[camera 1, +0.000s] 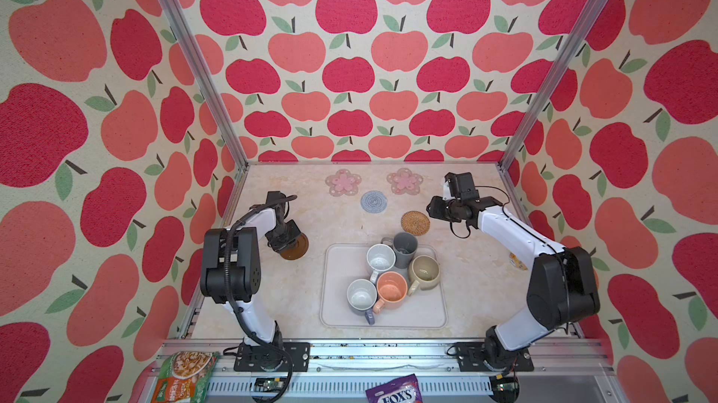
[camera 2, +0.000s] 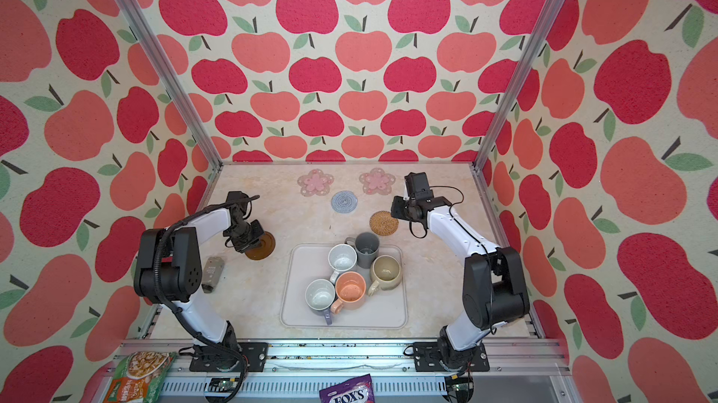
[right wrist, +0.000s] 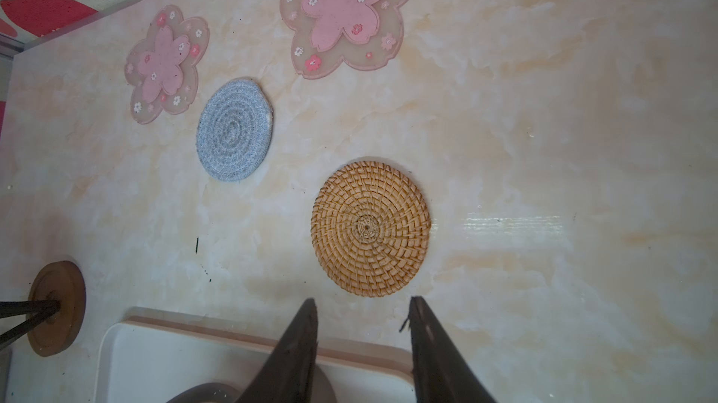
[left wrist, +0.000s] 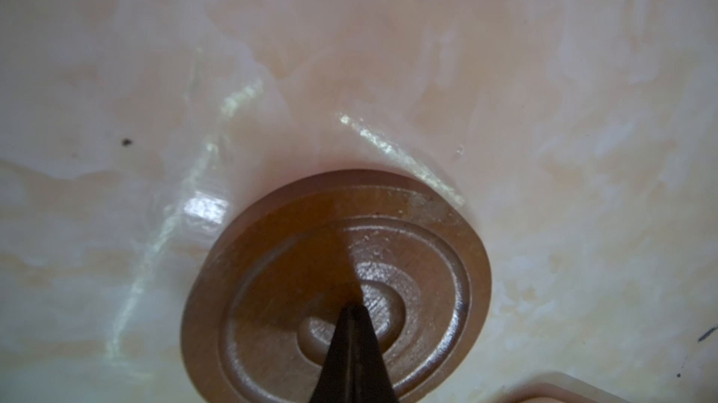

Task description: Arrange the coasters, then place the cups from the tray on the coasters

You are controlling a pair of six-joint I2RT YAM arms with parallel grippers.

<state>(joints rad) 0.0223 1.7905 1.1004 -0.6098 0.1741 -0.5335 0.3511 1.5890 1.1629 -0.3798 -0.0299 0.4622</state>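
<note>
**Partly out of sight**

In both top views the left claw covers part of the dark brown disc. The right arm hides most of a small yellow thing. The near edge cuts off the candy bag.

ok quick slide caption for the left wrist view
Shut left gripper tip at the centre of the dark brown disc coaster on the marbled table
</note>
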